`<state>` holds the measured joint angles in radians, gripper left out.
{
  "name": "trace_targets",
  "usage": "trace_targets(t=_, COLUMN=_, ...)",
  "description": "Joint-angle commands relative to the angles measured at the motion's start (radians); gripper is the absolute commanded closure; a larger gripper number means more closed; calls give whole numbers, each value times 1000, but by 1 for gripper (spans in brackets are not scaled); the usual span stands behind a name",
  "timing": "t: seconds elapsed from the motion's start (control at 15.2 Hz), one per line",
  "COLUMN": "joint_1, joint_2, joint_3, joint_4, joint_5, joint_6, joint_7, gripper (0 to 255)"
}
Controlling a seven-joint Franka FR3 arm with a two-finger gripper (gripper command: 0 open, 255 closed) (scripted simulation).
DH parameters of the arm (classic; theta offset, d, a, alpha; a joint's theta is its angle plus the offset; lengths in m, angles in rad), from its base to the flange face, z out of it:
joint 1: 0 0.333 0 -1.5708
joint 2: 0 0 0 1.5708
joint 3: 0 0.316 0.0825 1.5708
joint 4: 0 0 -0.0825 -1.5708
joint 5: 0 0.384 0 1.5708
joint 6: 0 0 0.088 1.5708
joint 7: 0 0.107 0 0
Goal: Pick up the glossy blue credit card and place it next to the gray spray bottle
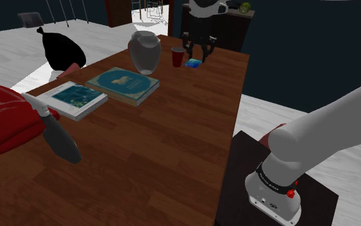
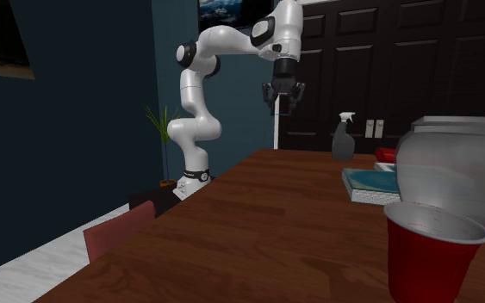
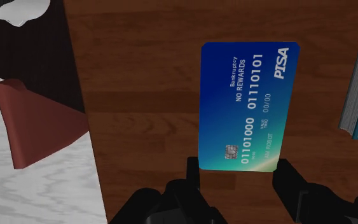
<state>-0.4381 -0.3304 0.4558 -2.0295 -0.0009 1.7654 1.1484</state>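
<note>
Wooden table: sound. White arm reaches over the end well apart from the gray spray bottle. Gripper, equally far from that bottle, is clamped across the blue credit card, which rides flat, clear of the wood. Judged step: carry. Next move calls for a level traverse to the bottle and a set-down just beside it.

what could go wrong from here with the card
1. The claw seems to clasp the credit card only at one end, by its thin edges, so it may slip or swivel out during the carry.
2. The spray bottle is far along the table, beyond the teal book. A low path might clip the book or the red cup.
</note>
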Motion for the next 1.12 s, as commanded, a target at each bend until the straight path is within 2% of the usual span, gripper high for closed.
trace_targets(t=0.0, joint_1=-2, joint_2=5, joint_3=-1, joint_4=32, joint_5=-2, joint_6=-28, joint_7=-2, gripper=255)
trace_targets(t=0.86, joint_1=-11, joint_2=41, joint_3=-2, joint_4=238, joint_5=-18, joint_6=-199, joint_7=-9, gripper=255)
trace_targets(t=1.06, joint_1=14, joint_2=33, joint_3=45, joint_4=241, joint_5=-4, joint_6=-215, joint_7=60, gripper=255)
